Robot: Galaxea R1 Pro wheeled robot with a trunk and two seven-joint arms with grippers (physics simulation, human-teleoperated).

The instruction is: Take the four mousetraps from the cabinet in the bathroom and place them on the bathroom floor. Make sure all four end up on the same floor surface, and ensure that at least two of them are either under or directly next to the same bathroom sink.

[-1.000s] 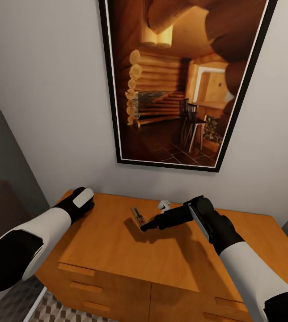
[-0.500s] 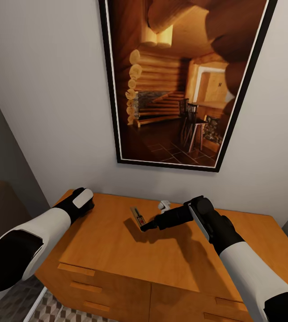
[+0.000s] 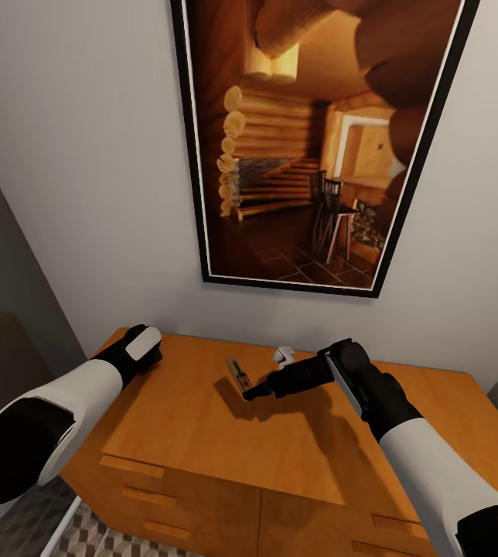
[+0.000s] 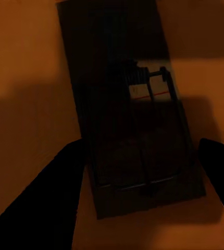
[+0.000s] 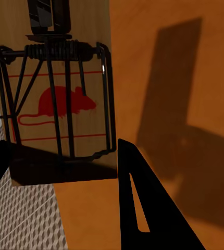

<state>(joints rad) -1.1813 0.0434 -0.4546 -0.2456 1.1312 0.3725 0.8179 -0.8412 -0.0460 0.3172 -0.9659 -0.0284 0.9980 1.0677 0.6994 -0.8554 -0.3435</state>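
Observation:
In the head view my right gripper (image 3: 250, 391) hovers over the middle of the orange-brown cabinet (image 3: 202, 441), shut on a mousetrap (image 3: 238, 373) that casts a shadow on the top. In the right wrist view that mousetrap (image 5: 60, 78), with a red mouse print and wire bar, stands between my gripper's (image 5: 60, 148) fingers. My left gripper (image 3: 147, 356) rests at the top's far left corner. The left wrist view has a second mousetrap (image 4: 133, 104) lying flat in shadow, with the gripper's (image 4: 141, 151) fingers against its two long edges. The other mousetraps and the sink are out of view.
A large framed picture (image 3: 311, 139) of a log cabin hangs on the wall above the cabinet. A small white object (image 3: 283, 355) sits on the top behind my right gripper. Cube-patterned floor tiles (image 3: 86, 538) lie below the drawer fronts. A dark wall (image 3: 1, 255) stands at the left.

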